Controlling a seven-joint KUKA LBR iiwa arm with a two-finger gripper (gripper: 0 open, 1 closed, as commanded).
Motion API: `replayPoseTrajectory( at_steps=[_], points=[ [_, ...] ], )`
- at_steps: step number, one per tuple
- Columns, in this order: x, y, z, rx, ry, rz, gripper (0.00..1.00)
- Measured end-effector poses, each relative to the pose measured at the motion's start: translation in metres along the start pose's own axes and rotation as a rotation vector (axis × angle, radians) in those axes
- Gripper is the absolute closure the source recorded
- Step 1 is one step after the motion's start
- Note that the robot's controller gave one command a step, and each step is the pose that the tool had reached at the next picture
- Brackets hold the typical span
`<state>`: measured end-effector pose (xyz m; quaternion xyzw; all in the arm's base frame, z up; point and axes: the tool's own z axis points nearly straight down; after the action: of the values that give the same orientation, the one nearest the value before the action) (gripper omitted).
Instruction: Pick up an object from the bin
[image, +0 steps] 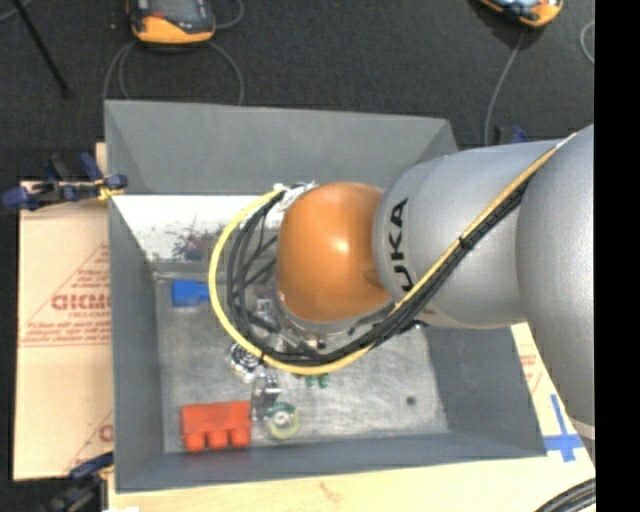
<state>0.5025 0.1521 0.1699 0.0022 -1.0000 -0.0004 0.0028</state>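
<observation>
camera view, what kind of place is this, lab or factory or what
Probably a robotics lab cell set up for bin-picking trials: a KUKA arm reaches into a grey metal bin that holds a few small loose things, such as a red block and a blue block.

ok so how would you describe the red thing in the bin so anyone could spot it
Start at the grey bin and look to the lower left corner of its floor. A flat orange-red block lies there, just left of a small round yellowish thing. It is the only red item; the blue block higher up the left side is smaller.
</observation>
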Motion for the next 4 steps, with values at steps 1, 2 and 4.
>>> replayPoseTrajectory(
  at_steps=[1, 2, 4],
  points=[
    [-0.045, -0.053, 0.079, -0.002, -0.016, -0.180, 0.00],
    [-0.064, -0.070, 0.083, 0.000, -0.027, -0.340, 0.00],
    [-0.075, -0.080, 0.084, 0.007, -0.025, -0.852, 0.00]
  ],
)
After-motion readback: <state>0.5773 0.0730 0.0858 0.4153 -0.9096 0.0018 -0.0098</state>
